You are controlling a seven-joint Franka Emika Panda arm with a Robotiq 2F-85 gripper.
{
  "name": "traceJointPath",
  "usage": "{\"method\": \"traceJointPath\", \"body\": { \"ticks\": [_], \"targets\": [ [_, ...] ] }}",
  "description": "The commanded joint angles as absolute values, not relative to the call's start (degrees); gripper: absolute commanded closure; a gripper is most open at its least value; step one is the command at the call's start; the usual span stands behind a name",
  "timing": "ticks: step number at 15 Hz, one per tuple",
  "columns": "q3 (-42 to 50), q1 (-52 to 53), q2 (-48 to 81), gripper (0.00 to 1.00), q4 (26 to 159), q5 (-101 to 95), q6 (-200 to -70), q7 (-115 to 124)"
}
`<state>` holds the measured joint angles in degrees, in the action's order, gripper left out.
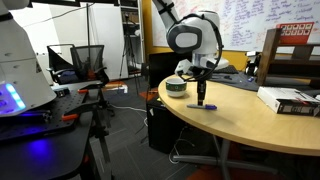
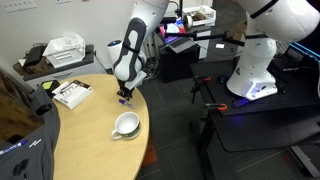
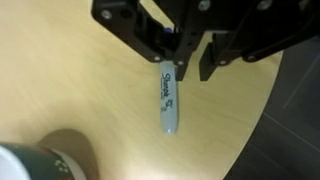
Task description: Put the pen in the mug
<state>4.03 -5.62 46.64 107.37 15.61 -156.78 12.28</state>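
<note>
The blue pen (image 3: 168, 102), with a paler whitish barrel and lettering, lies flat on the round wooden table (image 3: 80, 90). It shows as a small dark streak in an exterior view (image 1: 206, 107). My gripper (image 3: 197, 68) hangs just above the pen's capped end. Its fingers stand close together with only a narrow gap and nothing between them. The pen lies beside and partly under one finger (image 3: 181, 62). The white mug (image 1: 175, 86) with a green band stands upright on the table, a short way from the gripper, and shows in both exterior views (image 2: 126, 124). Its rim shows at the wrist view's lower left (image 3: 40, 162).
A flat white box (image 2: 72, 93) lies on the table beyond the gripper and shows in both exterior views (image 1: 290, 100). The table edge (image 3: 262, 110) runs close to the pen. My own robot base (image 2: 255, 70) sits on a black table nearby.
</note>
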Motion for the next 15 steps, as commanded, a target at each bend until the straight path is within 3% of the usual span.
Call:
{"method": "traceJointPath", "body": {
  "ticks": [1,5,7,9,15],
  "targets": [
    [5.09,-4.41,45.62,0.44,107.89,14.18,-157.77,13.0],
    [5.38,-3.15,46.63,0.14,105.79,13.17,-156.72,14.1],
    [5.46,-2.61,47.32,0.06,104.69,13.08,-156.17,14.68],
    [5.48,-2.42,48.01,0.06,103.81,13.29,-155.51,15.14],
    [5.71,-2.78,51.04,0.24,101.11,13.56,-155.01,15.77]
  ]
}}
